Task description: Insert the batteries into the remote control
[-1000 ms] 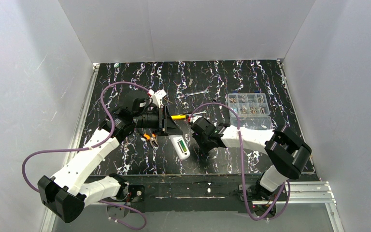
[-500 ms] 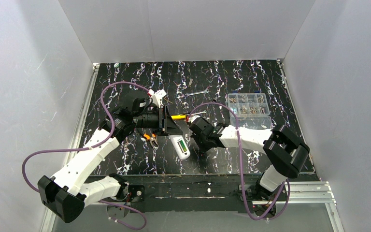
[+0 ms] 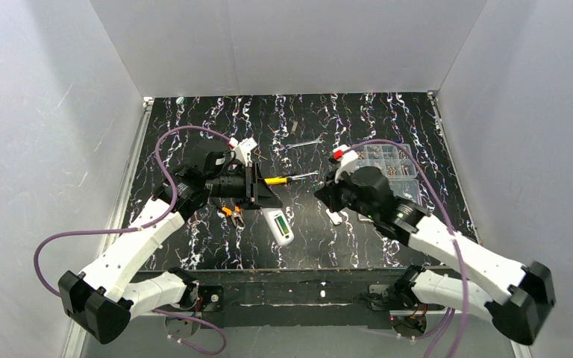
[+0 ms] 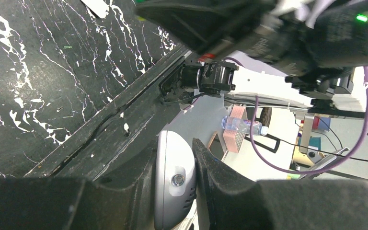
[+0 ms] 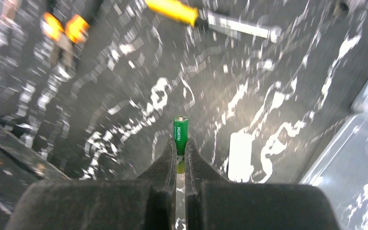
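Observation:
The white remote control [image 3: 279, 227] with a green display is held slanted above the table's front. My left gripper [image 3: 267, 206] is shut on its far end. The left wrist view shows the remote's rounded end [image 4: 172, 184] pinched in that gripper [image 4: 174, 149]. My right gripper [image 5: 180, 146] is shut on one green battery [image 5: 180, 129], which sticks out past the fingertips above the table. In the top view the right gripper [image 3: 327, 196] is to the right of the remote, apart from it. No other battery shows.
A small white cover piece [image 3: 335, 217] lies just under the right gripper and also shows in the right wrist view [image 5: 239, 151]. There is a yellow-handled screwdriver [image 3: 277, 180], orange-handled pliers [image 3: 231, 214], a clear compartment box [image 3: 385, 161] at the back right and a wrench [image 3: 307, 143].
My right arm has swung up and to the right, so its gripper has moved away from the remote's side to above the cover piece. The left arm and remote have not moved.

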Motion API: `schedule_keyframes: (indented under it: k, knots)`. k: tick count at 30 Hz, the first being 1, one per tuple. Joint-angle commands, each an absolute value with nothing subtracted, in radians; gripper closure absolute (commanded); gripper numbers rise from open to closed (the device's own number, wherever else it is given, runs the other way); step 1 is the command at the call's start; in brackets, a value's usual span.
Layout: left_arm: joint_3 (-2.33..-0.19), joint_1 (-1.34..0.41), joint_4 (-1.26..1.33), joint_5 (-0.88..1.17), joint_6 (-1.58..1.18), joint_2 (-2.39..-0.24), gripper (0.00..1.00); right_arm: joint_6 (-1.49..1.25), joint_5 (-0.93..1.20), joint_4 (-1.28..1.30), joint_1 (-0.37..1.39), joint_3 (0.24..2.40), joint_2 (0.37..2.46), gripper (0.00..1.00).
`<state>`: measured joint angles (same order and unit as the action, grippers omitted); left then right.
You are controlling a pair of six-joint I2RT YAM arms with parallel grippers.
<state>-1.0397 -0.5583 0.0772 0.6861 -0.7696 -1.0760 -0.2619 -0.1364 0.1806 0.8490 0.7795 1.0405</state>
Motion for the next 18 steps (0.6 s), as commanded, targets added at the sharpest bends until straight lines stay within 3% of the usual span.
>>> schedule_keyframes:
  k: [1,11,18]
  knots:
    - [-1.051,-0.551,0.09,0.712,-0.773,-1.085,1.0,-0.206,0.1,-0.085,0.846,0.719,0.869,0.99]
    - [-1.064,-0.551,0.118,0.706,-0.791,-1.098,1.0,-0.22,0.483,-0.43,0.841,0.642,0.643,0.99]
    - [-1.068,-0.551,0.209,0.77,-0.778,-1.092,1.0,-0.025,0.652,-0.328,0.841,0.686,0.622,0.99]
